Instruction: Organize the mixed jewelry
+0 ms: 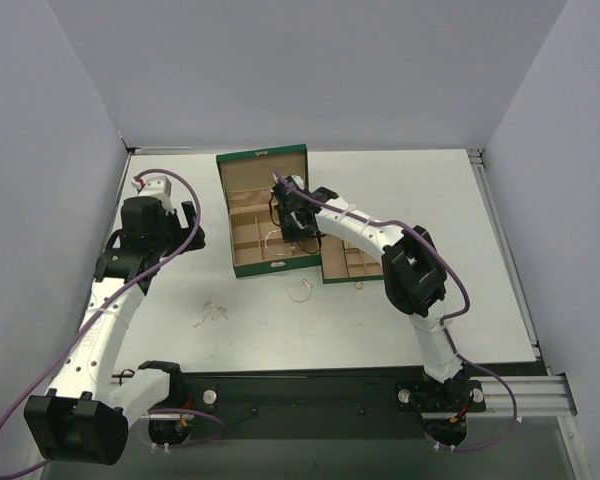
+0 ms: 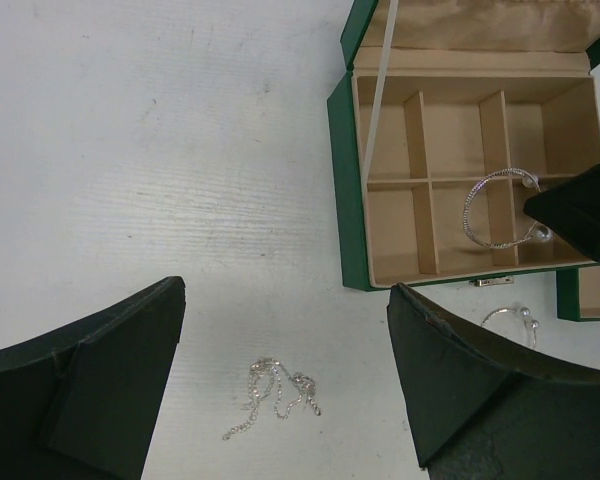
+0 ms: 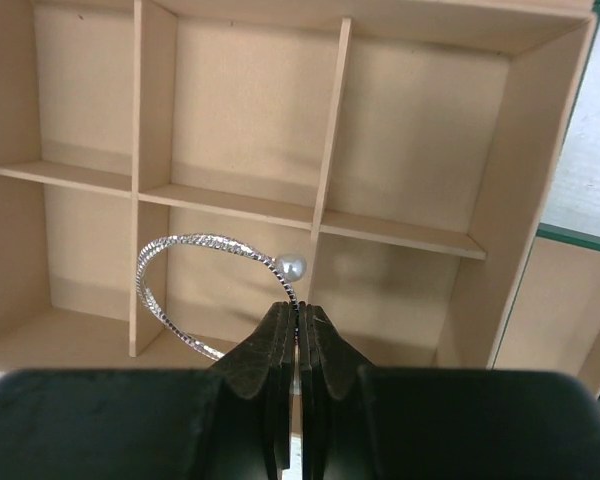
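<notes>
My right gripper [image 3: 298, 312] is shut on a silvery twisted-wire bangle [image 3: 195, 240] with a pearl end. It holds the bangle over the front compartments of the open green box [image 1: 265, 215]. The held bangle also shows in the left wrist view [image 2: 492, 208]. A second silvery bangle [image 1: 300, 292] lies on the table in front of the box. The fine pale chain [image 2: 272, 392] lies bunched on the table, below and between the wide-open jaws of my left gripper [image 2: 285, 290]. A small tan-gold ring [image 1: 358, 286] seems to lie at the front edge of the small tray.
The small green tray [image 1: 352, 262] with tan compartments sits against the box's right side, under my right arm. The box lid [image 1: 262, 167] stands open toward the back. Grey walls close in the table on the left, back and right.
</notes>
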Controlling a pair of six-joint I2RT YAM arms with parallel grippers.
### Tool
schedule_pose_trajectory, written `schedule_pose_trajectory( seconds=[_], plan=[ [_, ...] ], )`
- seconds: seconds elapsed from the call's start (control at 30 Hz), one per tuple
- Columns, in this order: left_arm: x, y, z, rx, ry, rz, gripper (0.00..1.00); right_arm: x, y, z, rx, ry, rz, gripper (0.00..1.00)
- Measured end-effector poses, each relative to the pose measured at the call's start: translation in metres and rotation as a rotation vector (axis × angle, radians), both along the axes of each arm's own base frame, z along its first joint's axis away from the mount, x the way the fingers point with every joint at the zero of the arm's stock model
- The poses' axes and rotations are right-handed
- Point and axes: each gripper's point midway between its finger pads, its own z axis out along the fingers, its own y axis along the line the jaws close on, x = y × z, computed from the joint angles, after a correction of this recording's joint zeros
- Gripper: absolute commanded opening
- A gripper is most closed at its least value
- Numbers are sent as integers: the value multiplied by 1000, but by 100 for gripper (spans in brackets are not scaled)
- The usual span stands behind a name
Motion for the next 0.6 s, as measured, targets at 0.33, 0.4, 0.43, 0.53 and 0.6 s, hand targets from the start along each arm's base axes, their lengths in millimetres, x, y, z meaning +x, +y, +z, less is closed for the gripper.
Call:
schedule_pose_trajectory(
  seconds=[0.33,0.4,0.43,0.53,0.6],
  plan=[
    [2,-4,-3,-27,3,-24,92,-1,6,-20,-33,30,38,0],
    [2,-4,-5,-30,8,-24,92,-2,6,-22,-36,37,41,1],
    [2,-4,-6,-32,12,-25,92,-2,6,-22,-35,38,42,1],
    [3,-4,-6,-37,13,-29,92,-1,8,-18,-29,31,45,2],
    [3,-5,-6,-40,13,-31,92,-1,10,-17,-27,26,49,2]
  ],
)
